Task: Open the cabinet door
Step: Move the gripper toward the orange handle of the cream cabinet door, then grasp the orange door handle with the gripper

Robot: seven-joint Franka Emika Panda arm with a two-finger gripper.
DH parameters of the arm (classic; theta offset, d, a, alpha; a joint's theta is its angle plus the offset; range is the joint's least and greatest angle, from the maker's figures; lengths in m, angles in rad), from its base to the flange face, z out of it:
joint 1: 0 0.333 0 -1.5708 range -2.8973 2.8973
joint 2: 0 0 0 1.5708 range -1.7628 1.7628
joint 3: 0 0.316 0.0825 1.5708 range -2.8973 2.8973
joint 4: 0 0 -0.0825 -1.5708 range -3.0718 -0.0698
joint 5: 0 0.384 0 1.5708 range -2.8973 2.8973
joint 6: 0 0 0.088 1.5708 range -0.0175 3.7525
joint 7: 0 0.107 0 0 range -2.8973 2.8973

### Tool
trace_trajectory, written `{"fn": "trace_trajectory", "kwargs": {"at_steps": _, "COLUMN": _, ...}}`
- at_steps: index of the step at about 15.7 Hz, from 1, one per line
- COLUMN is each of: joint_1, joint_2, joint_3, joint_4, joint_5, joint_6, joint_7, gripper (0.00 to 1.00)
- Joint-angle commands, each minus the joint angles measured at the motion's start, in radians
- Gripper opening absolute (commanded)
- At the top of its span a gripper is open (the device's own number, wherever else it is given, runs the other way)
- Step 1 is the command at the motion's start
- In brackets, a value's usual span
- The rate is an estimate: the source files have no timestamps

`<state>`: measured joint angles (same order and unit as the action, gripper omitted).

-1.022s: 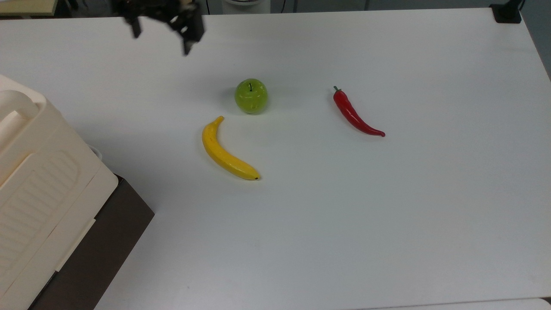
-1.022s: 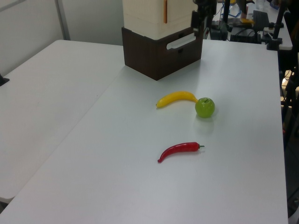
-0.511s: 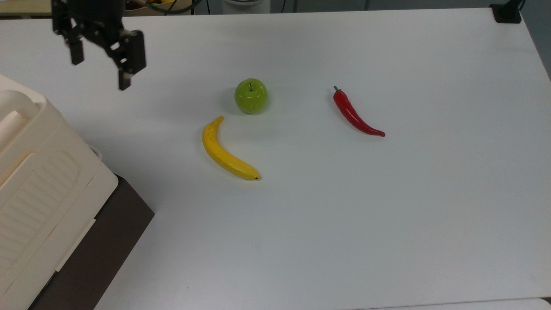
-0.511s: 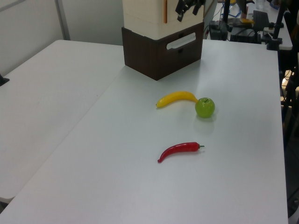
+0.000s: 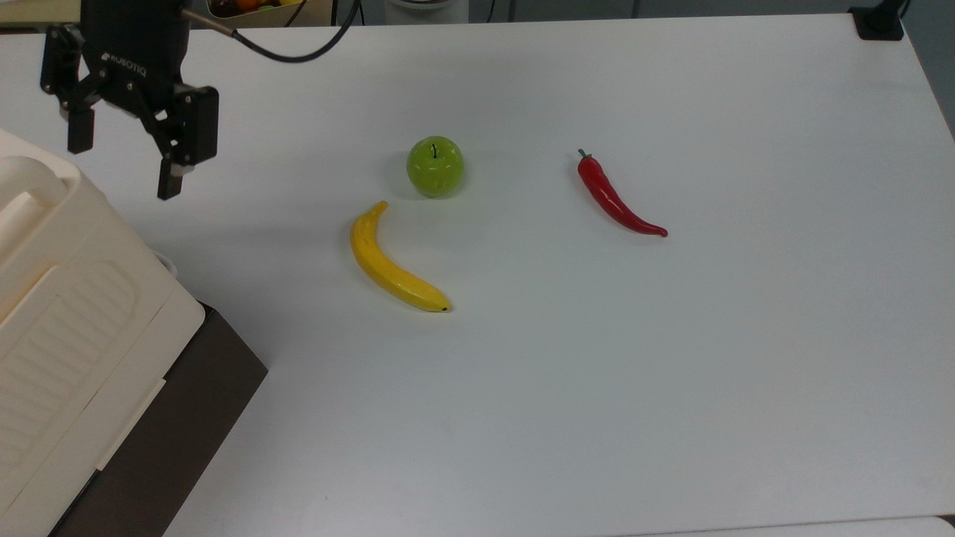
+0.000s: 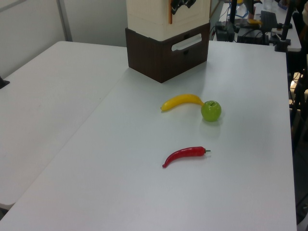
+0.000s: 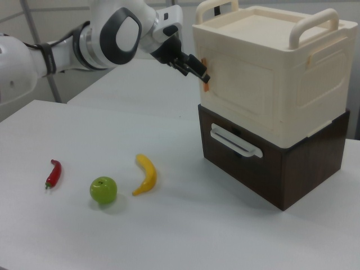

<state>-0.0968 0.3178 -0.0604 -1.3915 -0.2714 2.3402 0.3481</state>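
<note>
**Hand spread beside the cabinet's front face**

We see the hand (image 5: 123, 168) hanging above the counter (image 5: 671, 373) with its two fingers (image 5: 170, 183) spread apart and nothing between them. In the right view the hand (image 7: 199, 76) sits at the upper corner of the cabinet (image 7: 270, 73), its tips close to a small orange tab (image 7: 206, 84) on the edge of the cabinet door (image 7: 239, 93); we cannot tell whether they touch it. The door lies flat and closed against the cream box, just to the right view's right of the hand. Below the hand, the cream box rests on a dark brown base (image 7: 270, 169) with a pale handle (image 7: 236, 142).

In the top view the cabinet (image 5: 67, 313) lies directly below and to the top view's left of the hand. A green apple (image 5: 435, 165) and a banana (image 5: 392, 261) lie well apart from the hand toward the top view's right, and a red chili pepper (image 5: 615, 198) lies farther still.

In the left view the hand (image 6: 183, 4) hangs in front of the cabinet's (image 6: 147, 12) upper part.
</note>
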Motion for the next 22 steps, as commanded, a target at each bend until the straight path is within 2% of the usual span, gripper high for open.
{"fn": "trace_trajectory", "kwargs": {"at_steps": 1, "joint_1": 0.002, "joint_2": 0.055, "joint_3": -0.004, "joint_4": 0.023, "joint_5": -0.042, "joint_6": 0.117, "joint_7": 0.025, "gripper": 1.00}}
{"fn": "trace_trajectory", "kwargs": {"at_steps": 2, "joint_1": 0.002, "joint_2": 0.063, "joint_3": -0.004, "joint_4": 0.023, "joint_5": -0.042, "joint_6": 0.126, "joint_7": 0.026, "gripper": 1.00}}
{"fn": "trace_trajectory", "kwargs": {"at_steps": 4, "joint_1": 0.002, "joint_2": 0.063, "joint_3": -0.004, "joint_4": 0.023, "joint_5": -0.042, "joint_6": 0.126, "joint_7": 0.026, "gripper": 0.92}}
{"fn": "trace_trajectory", "kwargs": {"at_steps": 10, "joint_1": 0.003, "joint_2": 0.063, "joint_3": -0.004, "joint_4": 0.020, "joint_5": -0.043, "joint_6": 0.125, "joint_7": 0.083, "gripper": 0.53}}
{"fn": "trace_trajectory", "kwargs": {"at_steps": 12, "joint_1": 0.005, "joint_2": 0.061, "joint_3": -0.002, "joint_4": 0.017, "joint_5": -0.043, "joint_6": 0.125, "joint_7": 0.083, "gripper": 0.47}}
{"fn": "trace_trajectory", "kwargs": {"at_steps": 16, "joint_1": 0.006, "joint_2": 0.060, "joint_3": -0.004, "joint_4": 0.017, "joint_5": -0.042, "joint_6": 0.123, "joint_7": 0.083, "gripper": 0.30}}
{"fn": "trace_trajectory", "kwargs": {"at_steps": 22, "joint_1": 0.006, "joint_2": 0.043, "joint_3": -0.002, "joint_4": 0.011, "joint_5": -0.040, "joint_6": 0.111, "joint_7": 0.078, "gripper": 0.13}}
